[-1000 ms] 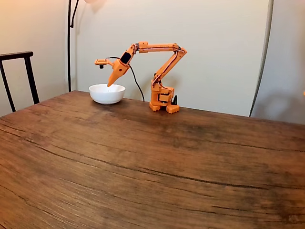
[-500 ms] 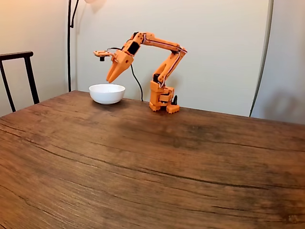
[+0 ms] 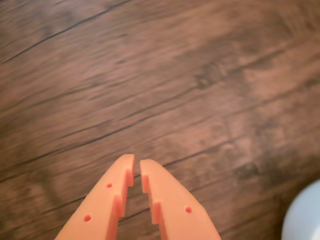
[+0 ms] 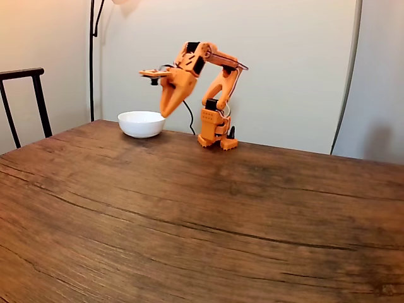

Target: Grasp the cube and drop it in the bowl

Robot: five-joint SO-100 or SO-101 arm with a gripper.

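Wrist view: the orange gripper (image 3: 137,167) has its jaws nearly together with nothing between them, above bare wooden desk (image 3: 165,85), and a sliver of the glossy white bowl (image 3: 305,215) sits off to its lower right. I can't spot the cube, so no grip advice there; the bowl looks rigid, slick and probably breakable. Fixed view: the gripper (image 4: 168,113) hangs just right of and above the wide-rimmed, narrow-based bowl (image 4: 141,124).

Orange arm (image 4: 211,95) stood at the far side of the wooden table (image 4: 208,214), folded. Gripper (image 4: 168,113) pointed down, raised above the tabletop, just right of the white bowl (image 4: 141,124); jaws looked closed. Dark chair (image 4: 25,101) at far left, a lamp pole (image 4: 92,57) behind the bowl.
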